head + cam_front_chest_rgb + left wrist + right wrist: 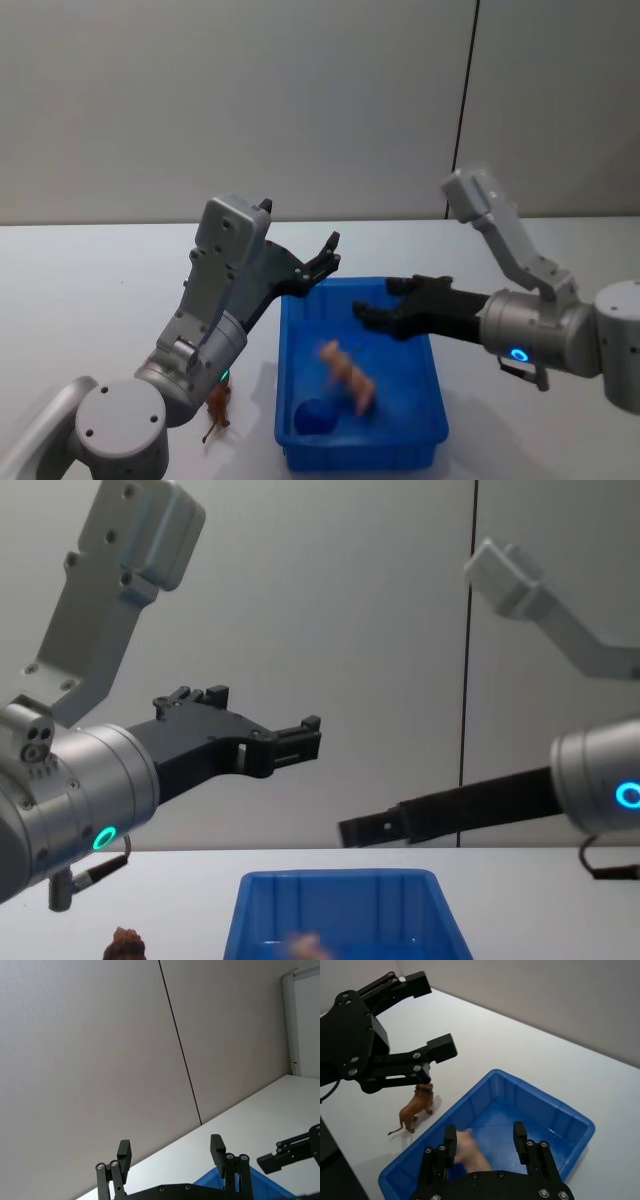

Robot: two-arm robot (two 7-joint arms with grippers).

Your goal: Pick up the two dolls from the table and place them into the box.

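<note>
**A:** Head view?

**B:** The left gripper [318, 262] hangs over the box's [360, 445] far left corner, fingers spread and empty. The right gripper [385, 302] is over the far end, fingers also spread. A blurred pink doll [350, 378] is inside the box. A brown doll [217, 410] stands on the desk [100, 290] just left of it.

**A:** Wrist views?

**B:** On the left wrist, the fingers [124, 1152] have nothing between them. On the right wrist, the pink doll touches neither finger.

**A:** Chest view?

**B:** Both grippers are above the box rim.

No writing, brand or number can be read here. The bright blue rectangular plastic bin [360, 452] shows plain walls.
</note>
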